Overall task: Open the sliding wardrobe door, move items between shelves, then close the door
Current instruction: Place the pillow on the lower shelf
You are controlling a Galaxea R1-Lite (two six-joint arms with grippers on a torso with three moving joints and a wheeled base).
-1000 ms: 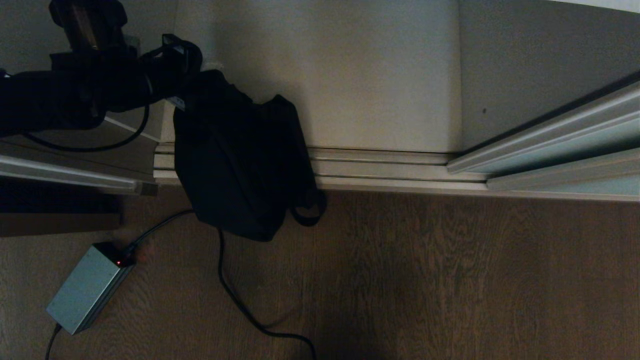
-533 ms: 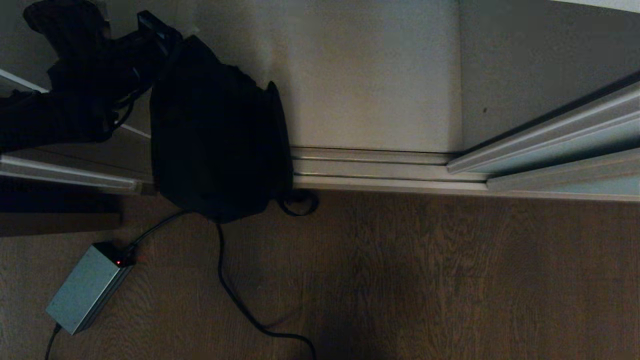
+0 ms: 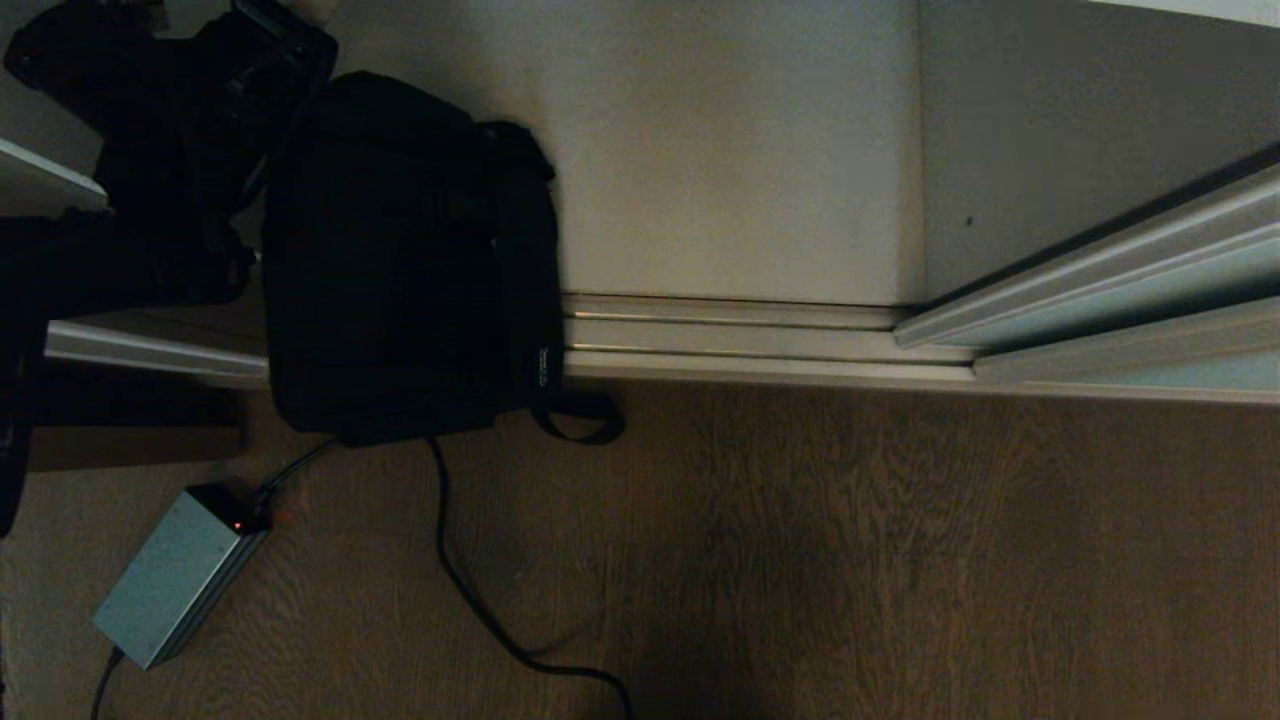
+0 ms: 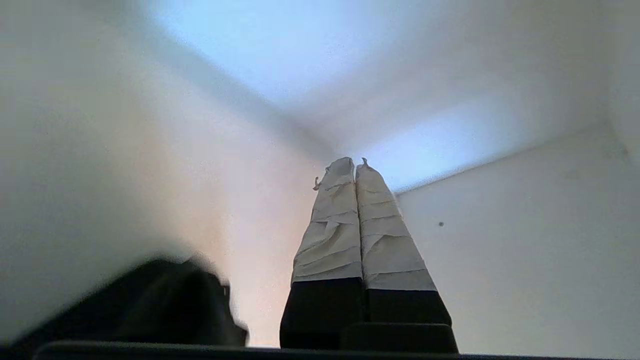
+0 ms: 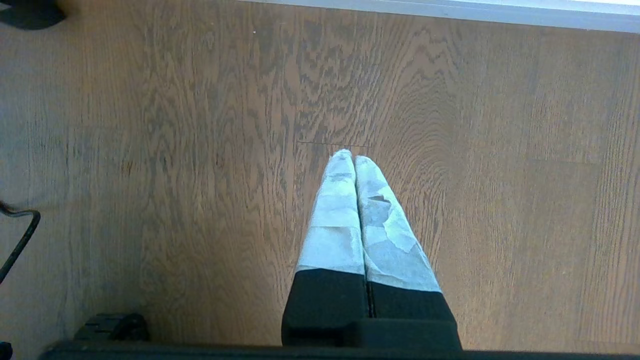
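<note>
Nearest, wood floor [image 3: 850,560]: grey power brick [image 3: 170,578] w/ red light at the lower left, black cable [image 3: 470,600] snaking away from it and cut off at the frame's bottom edge. Right tool [image 5: 354,160] hangs over bare floor in the right wrist view, taped fingers pressed together, nothing between them; that arm doesn't show in the head view.

Next, grooved floor track [image 3: 740,340] across the wardrobe's front. The black bag [image 3: 400,260] covers the track's left stretch, its bottom end out over the floor, a strap loop [image 3: 580,425] trailing at its right corner. Small white label on the bag's right side, too small to read. Can't tell if the bag is resting or hanging.

Left arm is a dark mass at the top-left, hard to separate from the bag beside it; contact w/ the bag not clear. Left tool [image 4: 354,167] shows in the left wrist view: taped fingers closed tight, empty, pointing into the white interior corner. A blurred black shape [image 4: 165,305] sits at that view's lower edge, can't make out what.

Farther in, the white shelf [image 3: 740,150], bare right of the bag. Sliding wardrobe door [image 3: 1120,300], frosted blue-green in pale frame, at the track's right end, cut off by the frame edge.
</note>
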